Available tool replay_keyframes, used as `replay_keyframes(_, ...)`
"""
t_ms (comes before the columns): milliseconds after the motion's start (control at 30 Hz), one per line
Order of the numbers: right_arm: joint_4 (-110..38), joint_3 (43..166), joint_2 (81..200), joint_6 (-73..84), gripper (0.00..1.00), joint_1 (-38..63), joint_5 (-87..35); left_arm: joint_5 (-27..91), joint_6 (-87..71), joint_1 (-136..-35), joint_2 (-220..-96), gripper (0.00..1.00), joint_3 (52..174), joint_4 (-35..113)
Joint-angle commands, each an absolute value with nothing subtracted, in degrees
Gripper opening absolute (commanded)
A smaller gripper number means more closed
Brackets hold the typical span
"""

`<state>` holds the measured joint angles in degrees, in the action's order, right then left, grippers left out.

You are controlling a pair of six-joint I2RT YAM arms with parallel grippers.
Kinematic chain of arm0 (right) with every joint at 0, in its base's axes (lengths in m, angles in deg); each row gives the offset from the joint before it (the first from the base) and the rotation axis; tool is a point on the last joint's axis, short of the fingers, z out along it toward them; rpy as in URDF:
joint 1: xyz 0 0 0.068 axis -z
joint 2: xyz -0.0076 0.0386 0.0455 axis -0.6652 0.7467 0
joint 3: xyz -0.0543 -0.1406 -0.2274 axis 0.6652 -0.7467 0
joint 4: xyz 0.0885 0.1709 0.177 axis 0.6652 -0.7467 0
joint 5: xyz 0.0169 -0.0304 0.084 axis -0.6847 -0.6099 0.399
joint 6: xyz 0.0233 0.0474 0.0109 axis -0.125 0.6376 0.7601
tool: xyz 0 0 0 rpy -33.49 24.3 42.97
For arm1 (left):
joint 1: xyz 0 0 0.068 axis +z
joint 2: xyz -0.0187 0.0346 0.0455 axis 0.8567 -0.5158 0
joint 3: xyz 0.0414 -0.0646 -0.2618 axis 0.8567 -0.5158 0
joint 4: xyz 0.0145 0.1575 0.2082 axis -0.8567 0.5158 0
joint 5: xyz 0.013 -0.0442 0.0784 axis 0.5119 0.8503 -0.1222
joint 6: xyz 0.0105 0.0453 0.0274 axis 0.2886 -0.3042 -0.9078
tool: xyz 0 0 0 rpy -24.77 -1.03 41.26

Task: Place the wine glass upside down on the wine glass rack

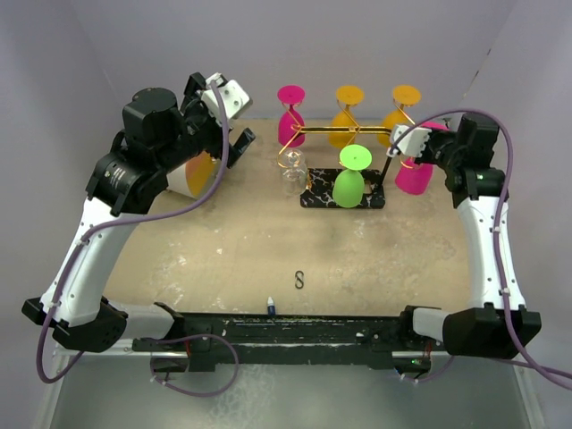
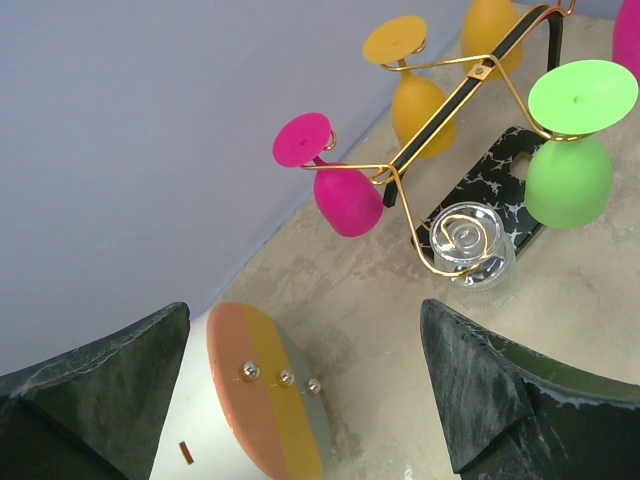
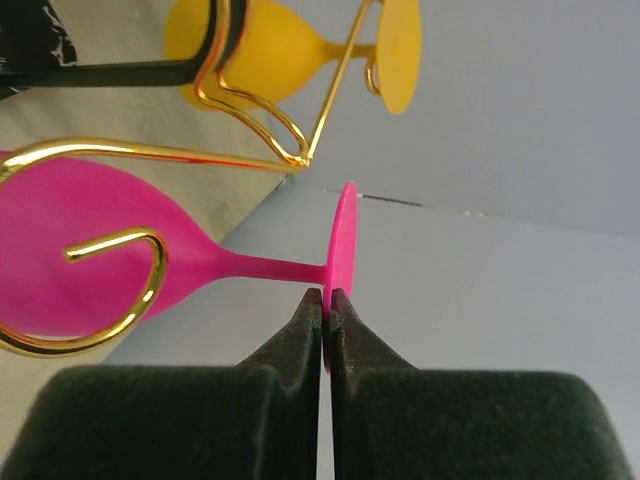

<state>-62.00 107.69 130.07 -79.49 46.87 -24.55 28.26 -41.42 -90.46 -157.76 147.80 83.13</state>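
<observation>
The wine glass rack (image 1: 340,132) is a gold wire frame on a black marble-veined base (image 1: 317,198). My right gripper (image 3: 327,295) is shut on the edge of the foot of a pink wine glass (image 3: 100,250). It holds the glass upside down at the rack's right end (image 1: 416,174). A spiral hook end (image 3: 110,290) overlaps the bowl close to the stem; I cannot tell if they touch. My left gripper (image 2: 305,310) is open and empty, far left of the rack (image 1: 234,123).
Pink (image 1: 290,121), two yellow (image 1: 344,116) and green (image 1: 350,183) glasses hang upside down on the rack. A clear glass (image 2: 472,250) is at the front-left hook. A white object with a striped end (image 2: 265,400) lies under my left gripper. A small black hook (image 1: 299,280) lies nearer.
</observation>
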Motion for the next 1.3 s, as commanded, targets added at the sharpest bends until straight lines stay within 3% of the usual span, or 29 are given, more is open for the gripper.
replay_keyframes(0, -65.8, 111.1, 129.9, -86.1, 0.00, 46.0, -18.6, 27.4, -41.7, -90.0, -157.5, 0.99, 149.9, 82.2)
replay_keyframes(1267, -80.2, 114.9, 127.0, -87.8, 0.00, 45.4, -5.1, 29.4, -42.5, -90.0, -158.4, 0.99, 150.8, 83.1)
